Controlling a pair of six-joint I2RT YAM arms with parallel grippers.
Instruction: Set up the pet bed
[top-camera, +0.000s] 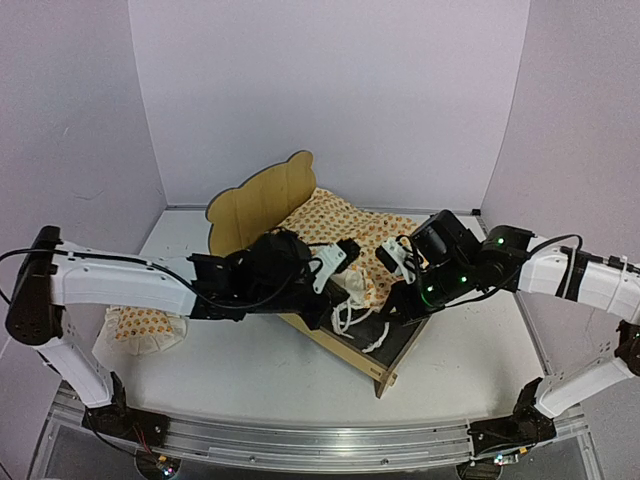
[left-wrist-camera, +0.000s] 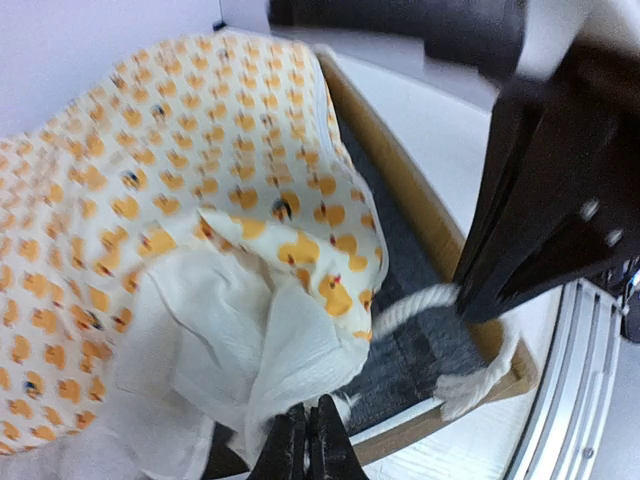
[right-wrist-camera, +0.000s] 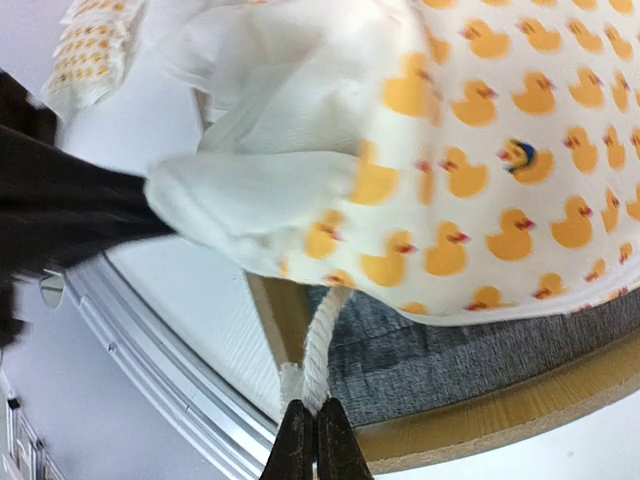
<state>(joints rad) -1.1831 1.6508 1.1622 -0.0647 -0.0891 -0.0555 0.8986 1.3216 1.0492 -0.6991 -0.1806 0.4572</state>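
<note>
Right pincer (right-wrist-camera: 310, 442) pinches the tie cord (right-wrist-camera: 318, 345); left pincer (left-wrist-camera: 308, 440) apparently grips ruffle (left-wrist-camera: 225, 365).

Top view: left arm (top-camera: 250, 280) hides the bed (top-camera: 255, 205) near rail and the pillow (top-camera: 145, 328) top edge; fingertips are too small to tell among the cord (top-camera: 350, 318) tangle, centre. Left wrist: dark shape (left-wrist-camera: 550, 200) at right is motion-blurred, and the fingers (left-wrist-camera: 300, 445) are cut by the bottom edge. Right wrist: black mass (right-wrist-camera: 60, 210) at left is blurred; the cover (right-wrist-camera: 480, 150) is cut off at top and right.

Matt, smooth wood is shown by the light plywood pet bed frame (top-camera: 250, 205); its dark grey base (right-wrist-camera: 450, 350) is coarse woven fabric; the cream duck-printed cover (left-wrist-camera: 150, 150) is soft cloth, the white twisted cord (right-wrist-camera: 318, 350) ropy.
</note>
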